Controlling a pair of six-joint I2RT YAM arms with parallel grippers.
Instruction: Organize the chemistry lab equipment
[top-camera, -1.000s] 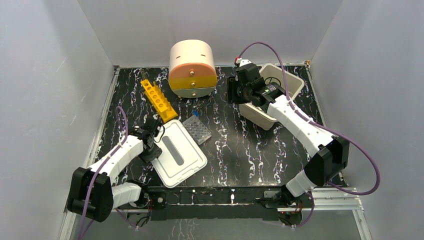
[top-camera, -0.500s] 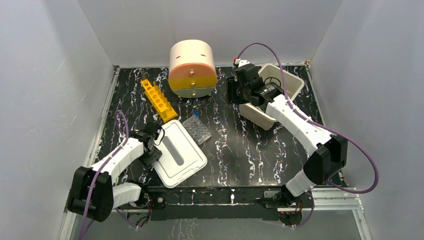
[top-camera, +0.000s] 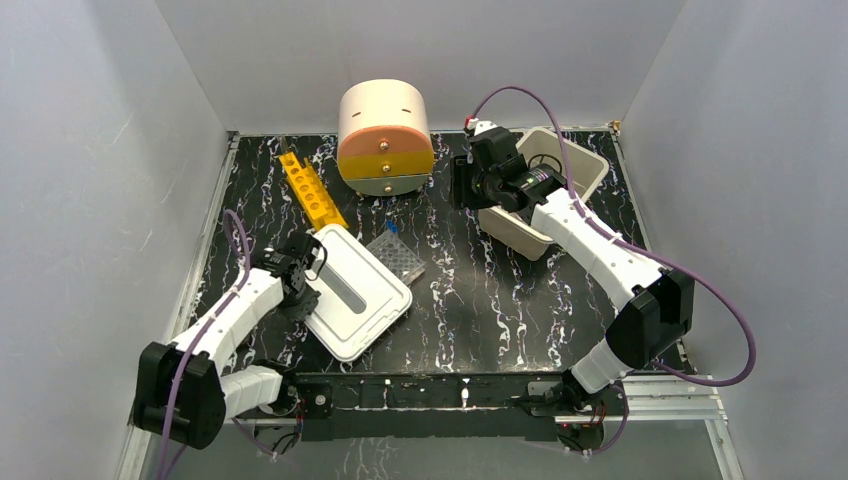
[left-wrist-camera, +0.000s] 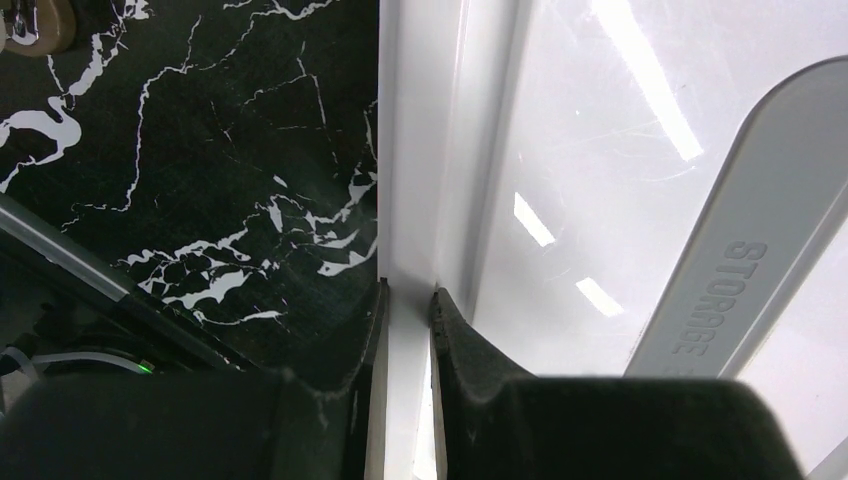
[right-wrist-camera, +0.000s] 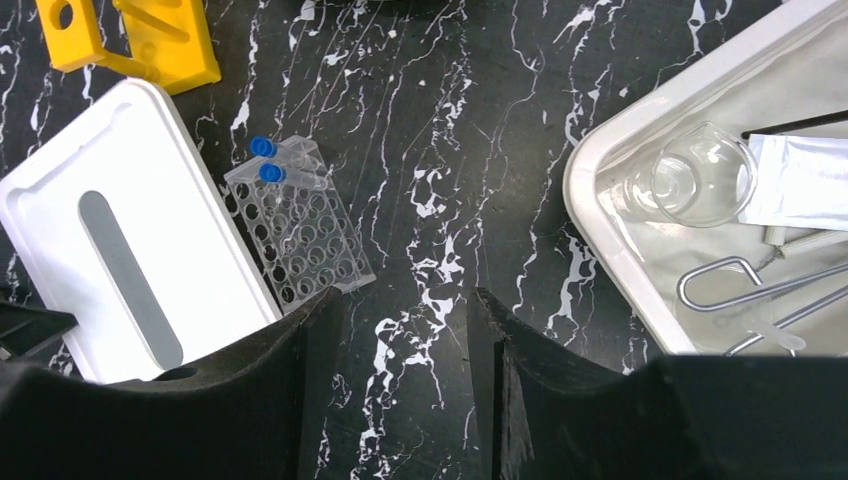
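Note:
My left gripper (top-camera: 303, 272) is shut on the left rim of the white lid (top-camera: 355, 290) with the grey slot; in the left wrist view the fingers (left-wrist-camera: 408, 295) pinch that rim (left-wrist-camera: 420, 150). The clear well plate (top-camera: 397, 257) lies right beside the lid, with blue-capped tubes (right-wrist-camera: 265, 160) at its far end. The yellow rack (top-camera: 312, 190) lies behind the lid. My right gripper (top-camera: 470, 180) is open and empty, held above the table left of the white bin (top-camera: 590, 165). The bin holds a clear round dish (right-wrist-camera: 700, 180), a white packet (right-wrist-camera: 800, 180) and thin metal tools (right-wrist-camera: 740, 285).
The round peach-orange-yellow drawer unit (top-camera: 385, 135) stands at the back centre. White walls close in the black marbled table on three sides. A metal rail runs along the near edge.
My left gripper has closed on the lid and shifted it slightly away from the near edge, toward the yellow rack and the well plate. The right arm has hardly moved.

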